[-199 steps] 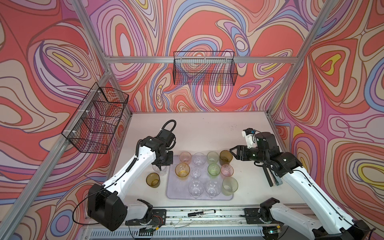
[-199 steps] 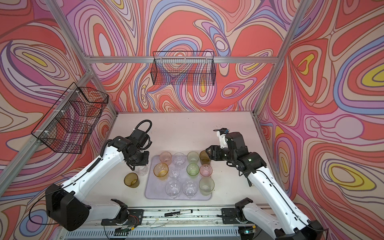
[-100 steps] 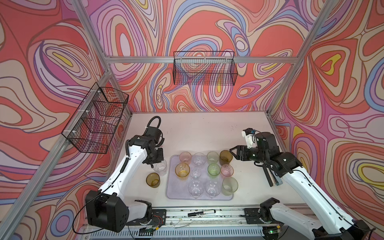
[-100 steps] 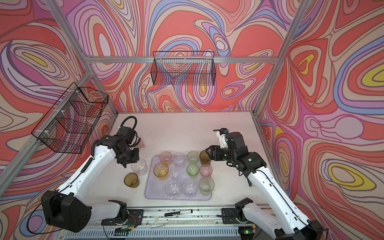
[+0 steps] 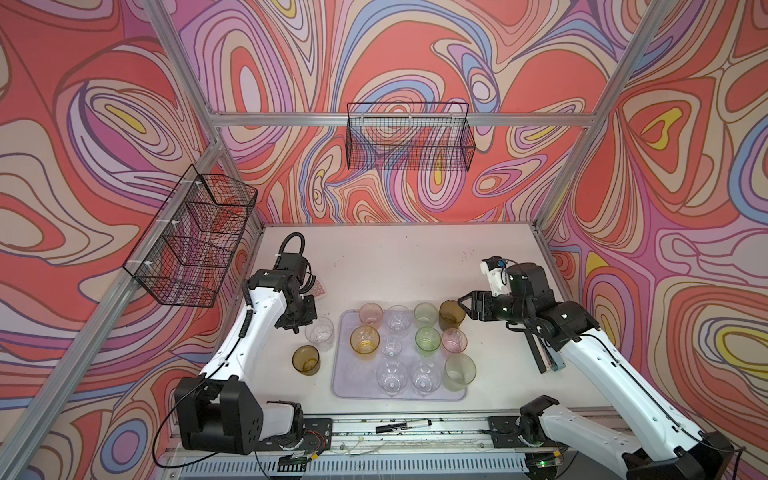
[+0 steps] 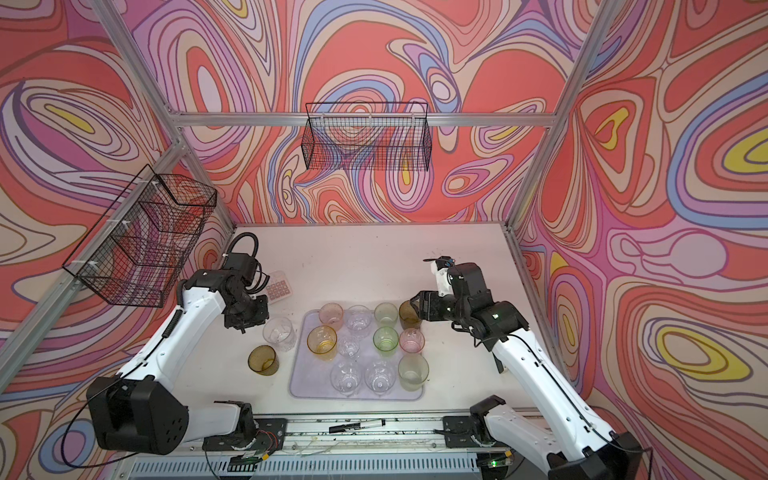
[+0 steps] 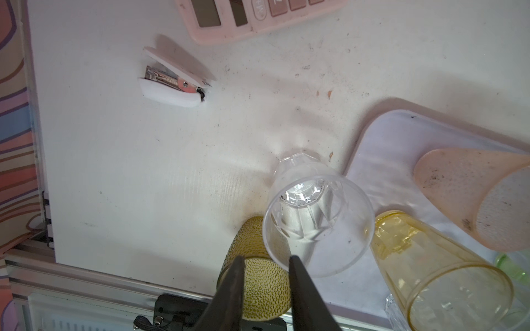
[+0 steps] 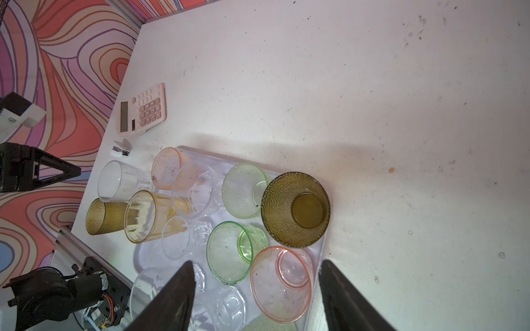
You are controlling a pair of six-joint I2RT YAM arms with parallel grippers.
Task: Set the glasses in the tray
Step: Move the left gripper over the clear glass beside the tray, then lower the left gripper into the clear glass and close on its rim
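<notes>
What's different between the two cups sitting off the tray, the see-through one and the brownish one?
The clear glass is colourless with faceted walls; the olive-brown glass is tinted and dimpled all over. The clear glass stands beside the tray; the olive-brown glass stands farther from it. Both are upright, empty, on the table.

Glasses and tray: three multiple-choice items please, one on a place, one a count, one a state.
1. The clear tumbler off the tray stands: A) on the table, left of the tray; B) inside another glass; C) on the table, right of the tray.
2. Glasses standing off the tray on its left: A) none; B) two; C) five.
3. The right gripper has its jaws: A) shut on a pink glass; B) shut, empty; C) open, empty.
Key: 1 A, it stands beside the tray's left rim. 2 B, the clear tumbler and an olive-brown glass. 3 C, a wide gap, nothing gripped.
</notes>
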